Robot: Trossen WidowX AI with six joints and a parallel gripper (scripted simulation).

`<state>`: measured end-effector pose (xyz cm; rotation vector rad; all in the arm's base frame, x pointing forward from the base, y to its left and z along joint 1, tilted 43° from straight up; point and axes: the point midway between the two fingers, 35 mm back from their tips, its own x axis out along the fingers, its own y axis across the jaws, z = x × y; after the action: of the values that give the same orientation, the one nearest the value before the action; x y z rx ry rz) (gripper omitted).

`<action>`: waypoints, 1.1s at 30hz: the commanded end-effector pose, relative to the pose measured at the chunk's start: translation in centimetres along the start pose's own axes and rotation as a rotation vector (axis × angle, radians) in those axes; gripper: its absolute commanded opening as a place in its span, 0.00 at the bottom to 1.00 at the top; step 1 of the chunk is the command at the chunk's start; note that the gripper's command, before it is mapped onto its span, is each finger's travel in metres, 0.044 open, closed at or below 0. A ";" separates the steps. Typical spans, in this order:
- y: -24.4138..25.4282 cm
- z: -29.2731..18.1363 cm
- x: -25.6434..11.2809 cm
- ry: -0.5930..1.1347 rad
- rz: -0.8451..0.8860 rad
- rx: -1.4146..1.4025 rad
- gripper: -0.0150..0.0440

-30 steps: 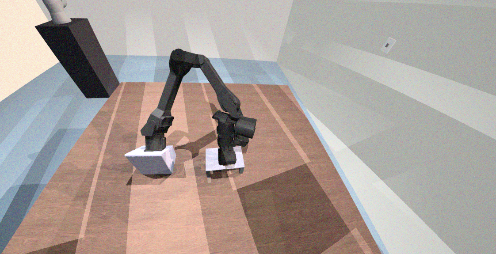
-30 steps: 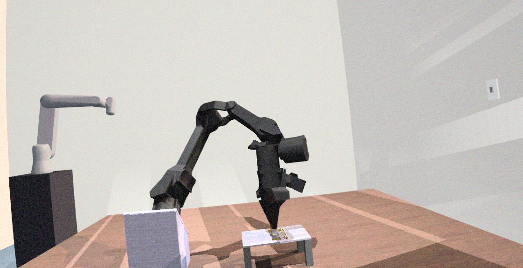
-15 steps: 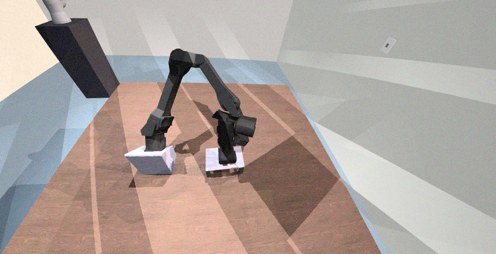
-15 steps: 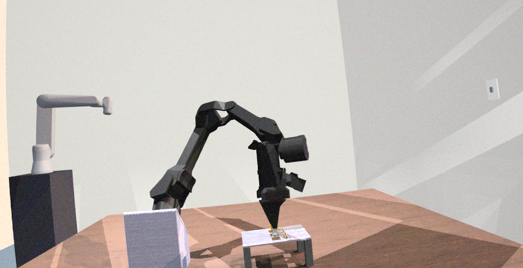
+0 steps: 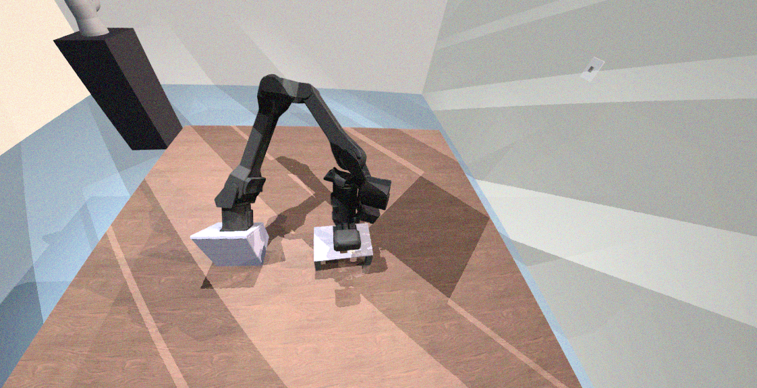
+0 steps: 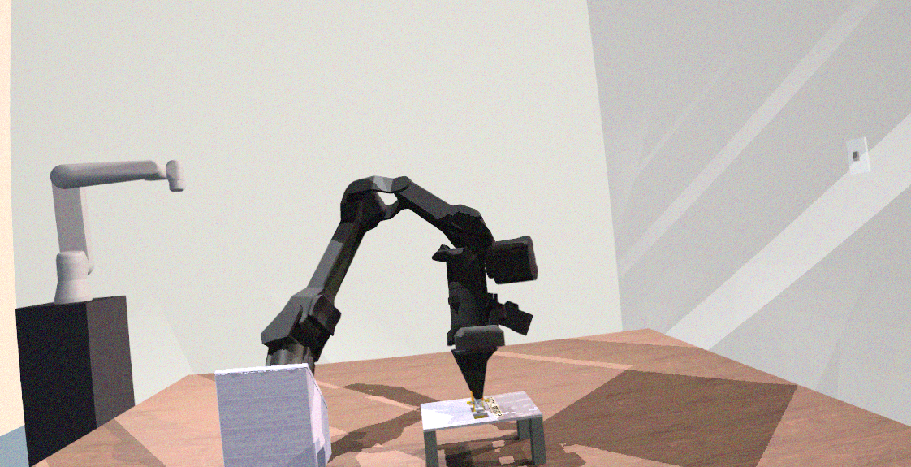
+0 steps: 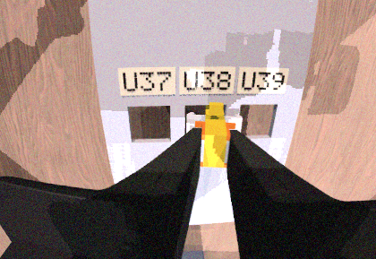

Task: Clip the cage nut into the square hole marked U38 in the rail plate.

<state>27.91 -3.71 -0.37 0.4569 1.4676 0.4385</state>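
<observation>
- cage nut [image 6: 474,410] [image 7: 215,148]: yellow, orange and whitish; located at the square hole marked u38 [image 7: 193,109], partly covering it in the wrist view. seating depth and wing engagement cannot be determined.
- pincer [image 5: 347,250] [image 6: 477,398] [image 7: 214,138]: pointed downward, fingers narrow and closed on the cage nut.
- u37 hole [image 7: 149,124] and u39 hole [image 7: 259,121]: one on each side of the u38 hole; no nut visible in either.
- rail plate [image 5: 324,242] [image 6: 446,413] [image 7: 148,34]: pale, level, raised on grey legs [image 6: 430,448] above the wooden worktop [image 5: 318,337] [image 6: 593,361] [image 7: 54,110].
- black arm [image 5: 325,120] [image 6: 433,199]: arched from the pale base block [image 5: 227,250] [image 6: 264,416] to the rail plate.
- grey arm [image 5: 86,14] [image 6: 105,172]: mounted on a dark pedestal [image 5: 127,83] [image 6: 57,355], well apart from the rail plate.
</observation>
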 end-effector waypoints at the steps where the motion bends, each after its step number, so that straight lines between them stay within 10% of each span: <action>1: -0.1 0.0 0.0 -0.001 -0.004 0.003 0.31; 33: 0.2 0.0 0.1 -0.001 -0.051 0.004 0.31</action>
<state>27.92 -3.47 -0.33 0.4277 1.4750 0.4059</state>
